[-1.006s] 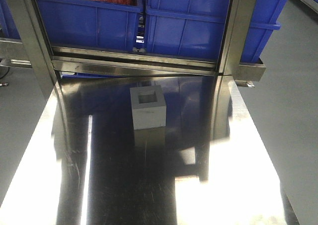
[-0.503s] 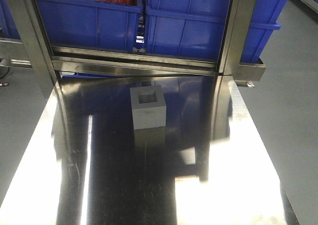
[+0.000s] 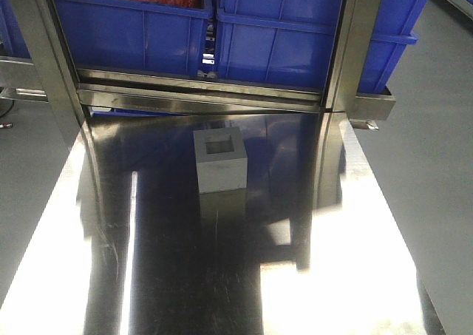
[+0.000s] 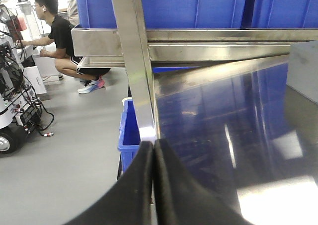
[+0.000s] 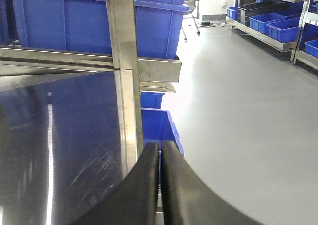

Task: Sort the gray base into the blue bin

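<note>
Status: no change over the last second; the gray base (image 3: 219, 161) stands in the same spot on the bench (image 3: 185, 276), and neither arm enters the front view; judged from this, the pick-up has not begun.

Left gripper (image 4: 153, 150): jaws pressed together, holding nothing; it sits at the near left corner of the bench. Right gripper (image 5: 160, 150): jaws closed to a thin slit, also empty, at the near right edge.

Gray base: a light-gray cube, upright, with a darker square recess in its top face; location is the middle of the far half of the bench, near the shelf rail.

Two blue crates, one with red contents (image 3: 126, 24), sit on the far shelf; low blue crates (image 5: 159, 125) flank the bench; the destination cannot be told.
</note>
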